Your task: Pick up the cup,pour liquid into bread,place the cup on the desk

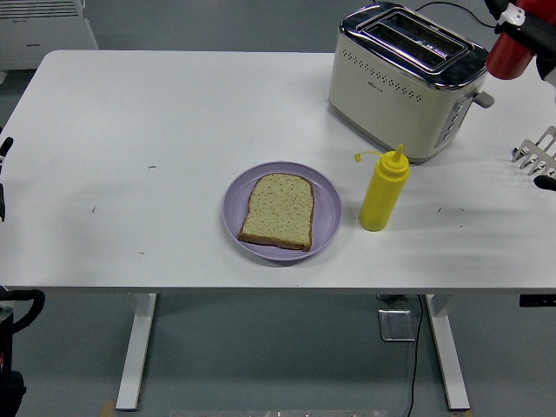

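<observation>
Right robot hand [532,30] holds red bottle [506,57] at top-right edge.

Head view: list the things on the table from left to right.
Purple plate with the bread slice on it → yellow squeeze bottle → toaster.

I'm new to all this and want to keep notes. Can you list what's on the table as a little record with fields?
table: white
plate: purple, near the front edge
bread: one slice lying flat on the plate
yellow bottle: upright, right of the plate, apart from it
toaster: cream, far right, slots empty
red bottle: at the top right corner, partly out of frame
left arm: resting at the left edge
</observation>
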